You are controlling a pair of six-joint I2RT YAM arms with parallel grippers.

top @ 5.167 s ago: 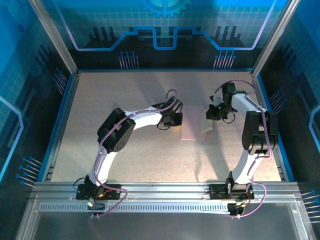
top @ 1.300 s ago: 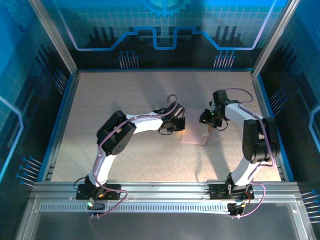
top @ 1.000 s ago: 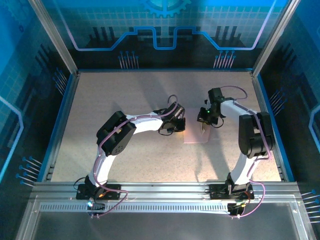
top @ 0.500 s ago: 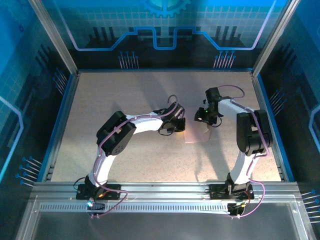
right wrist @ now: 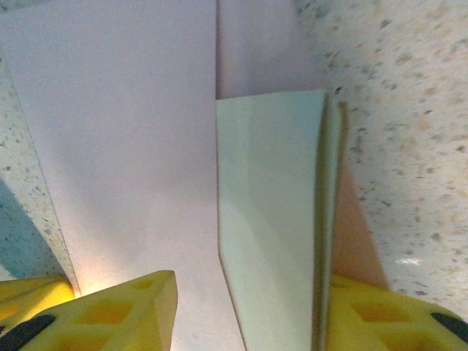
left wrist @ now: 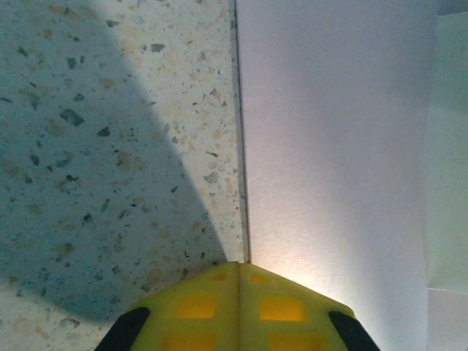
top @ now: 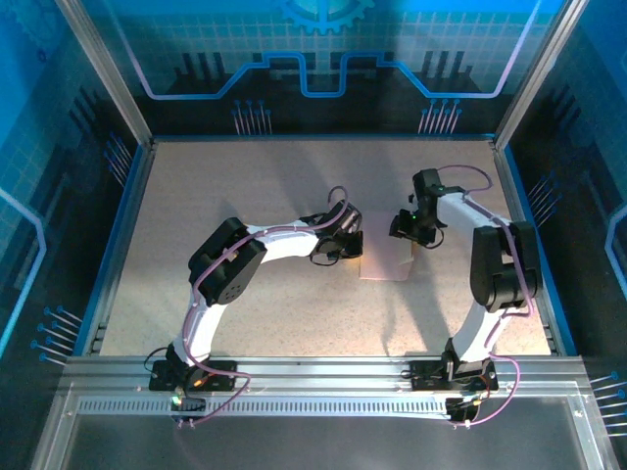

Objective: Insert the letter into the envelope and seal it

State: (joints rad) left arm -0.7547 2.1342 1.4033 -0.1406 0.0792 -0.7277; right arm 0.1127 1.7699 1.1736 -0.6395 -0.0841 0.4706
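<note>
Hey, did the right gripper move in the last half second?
Yes. The right gripper has shifted slightly rightward, toward the table's right rail.

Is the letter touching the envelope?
Touching. The right wrist view shows the letter lying on the lower pink layer of the envelope, its left edge meeting the upper layer with no gap.

One envelope (top: 384,262), one letter (right wrist: 270,219); two arms: left end effector (left wrist: 236,281), right end effector (right wrist: 248,322).

Left arm (top: 284,233) and right arm (top: 478,331) show white links, black joints, purple cables, yellow fingers (right wrist: 110,314).
</note>
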